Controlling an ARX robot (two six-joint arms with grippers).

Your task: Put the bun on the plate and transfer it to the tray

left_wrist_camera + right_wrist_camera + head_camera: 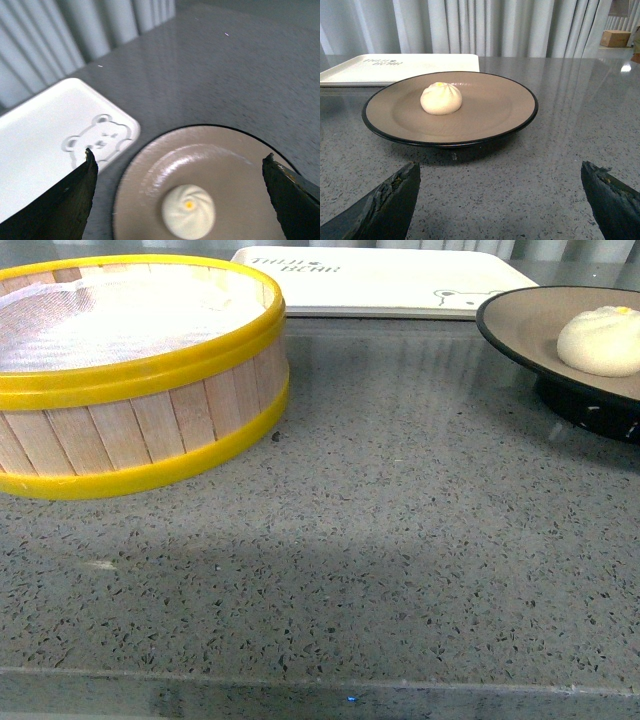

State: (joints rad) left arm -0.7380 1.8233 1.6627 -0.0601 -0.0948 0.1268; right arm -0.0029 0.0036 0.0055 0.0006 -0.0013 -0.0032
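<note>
- Cream-white bun (441, 98): sits on the tan plate (495, 107), slightly off centre; I count step one done.
- Plate: rests on the grey surface (400, 540), just beside the white tray (380, 280), not on it; transfer left to do.
- Left hand (178, 155): spread wide above the plate, gripping nothing.
- Right hand (500, 165): spread wide, low, facing the plate's rim, empty.
- Yellow-rimmed steamer basket (140, 430): well apart from the plate; I judge it off the path to the tray.
</note>
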